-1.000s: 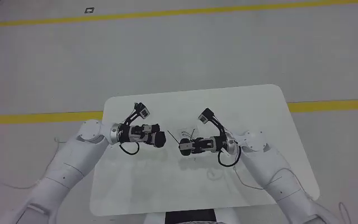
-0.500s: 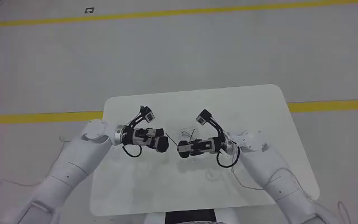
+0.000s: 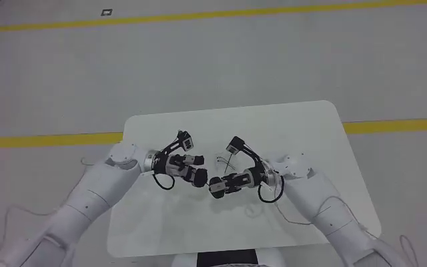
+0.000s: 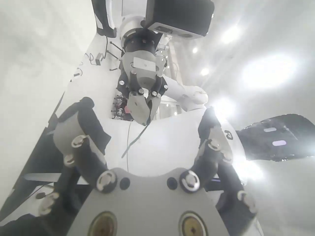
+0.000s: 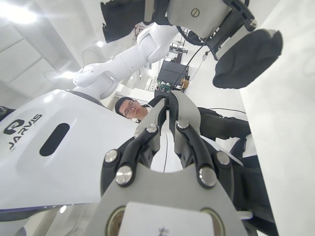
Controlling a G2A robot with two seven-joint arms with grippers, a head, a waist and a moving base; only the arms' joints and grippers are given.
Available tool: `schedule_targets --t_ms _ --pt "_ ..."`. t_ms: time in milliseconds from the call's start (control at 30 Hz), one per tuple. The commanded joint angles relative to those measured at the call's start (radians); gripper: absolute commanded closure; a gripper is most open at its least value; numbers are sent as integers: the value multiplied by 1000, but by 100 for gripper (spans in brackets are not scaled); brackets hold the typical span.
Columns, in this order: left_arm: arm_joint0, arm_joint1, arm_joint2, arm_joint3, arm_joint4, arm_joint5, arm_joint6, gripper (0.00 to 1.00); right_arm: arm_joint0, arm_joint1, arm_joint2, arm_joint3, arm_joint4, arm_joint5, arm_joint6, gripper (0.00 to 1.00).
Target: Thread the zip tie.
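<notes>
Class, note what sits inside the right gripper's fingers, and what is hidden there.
The right gripper is shut on the zip tie, a thin dark strip sticking out past the fingertips. The stretch pinched between the pads is covered, so its length there cannot be seen.

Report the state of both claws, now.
Left claw: open, holding nothing.
Right claw: closed on the zip tie.

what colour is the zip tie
Black; the zip tie shows best in the left wrist view.
</notes>
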Motion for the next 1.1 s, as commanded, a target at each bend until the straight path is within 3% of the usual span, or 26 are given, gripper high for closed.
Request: schedule_targets --t_ms 0,67,367,433,667,1067 --pt "4 -1 1 -5 3 3 14 0 -5 0 -3 -6 -4 6 -21 100" --pt "13 -2 2 -27 2 6 17 0 -11 1 -7 -18 -10 12 -32 100" --pt "25 7 26 -51 -45 -8 0 0 -10 10 -16 -19 31 0 0 100" --pt "23 13 38 -55 -59 -13 0 15 -7 14 -21 -20 43 0 0 100" --pt "6 32 79 -66 -94 -36 0 45 2 31 -37 -21 75 0 0 100" --pt "-24 62 135 -60 -131 -65 0 48 10 56 -51 -29 100 0 0 100"
